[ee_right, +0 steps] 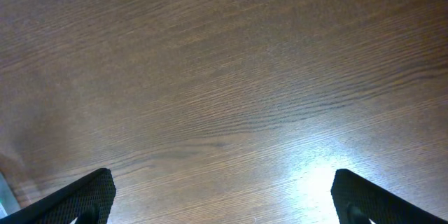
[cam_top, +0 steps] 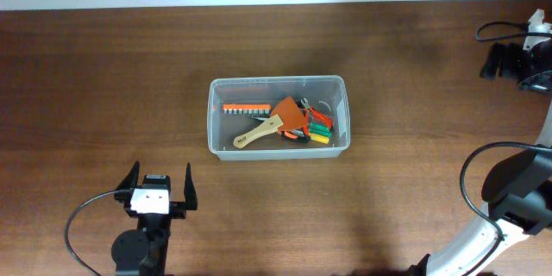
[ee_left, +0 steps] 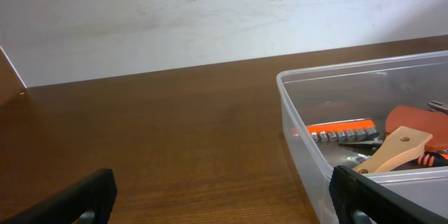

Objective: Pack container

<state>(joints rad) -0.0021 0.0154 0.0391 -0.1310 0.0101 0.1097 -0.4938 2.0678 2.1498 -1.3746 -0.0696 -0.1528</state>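
Note:
The container (cam_top: 216, 121) is a clear plastic bin in the middle of the table. In it lie an orange strip of grey bits (cam_top: 241, 109), a wooden-handled scraper with an orange blade (cam_top: 274, 122), and small red, green and yellow tools (cam_top: 317, 128). My left gripper (cam_top: 161, 173) is open and empty near the front edge, well to the front left of the bin. In the left wrist view the bin shows well ahead, beyond the right finger. My right gripper (cam_top: 493, 60) is at the far right back, open and empty over bare wood in the right wrist view (ee_right: 224, 199).
A black cable (cam_top: 470, 177) loops by the right arm's base at the table's right edge. Another cable (cam_top: 82, 220) loops beside the left arm. A white wall (ee_left: 210, 14) runs behind the table's far edge.

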